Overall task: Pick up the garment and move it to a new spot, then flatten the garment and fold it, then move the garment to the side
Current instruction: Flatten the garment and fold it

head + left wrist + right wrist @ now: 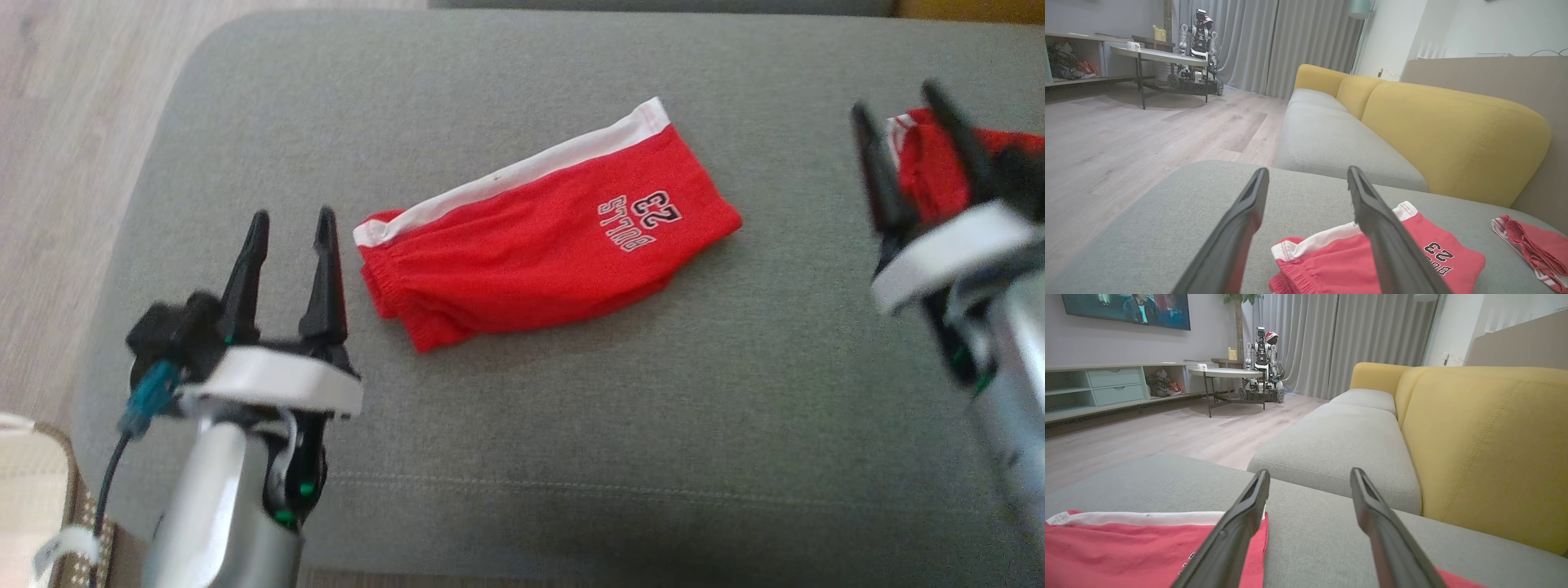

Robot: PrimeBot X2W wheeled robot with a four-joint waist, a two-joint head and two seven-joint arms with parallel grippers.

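The garment is a pair of red shorts with a white side stripe and black "BULLS 23" print, folded flat on the grey cushion. In the left wrist view the garment lies low and right, and the right wrist view has the garment at its lower left. My left gripper hovers open just left of it, nothing between its fingers. My right gripper is open at the right edge, apart from the shorts, with its fingers over another red and white garment.
A second red and white garment lies behind my right gripper; the left wrist view has this second garment at far right. A yellow backrest lines the sofa's far side. Wood floor lies beyond the cushion's left edge.
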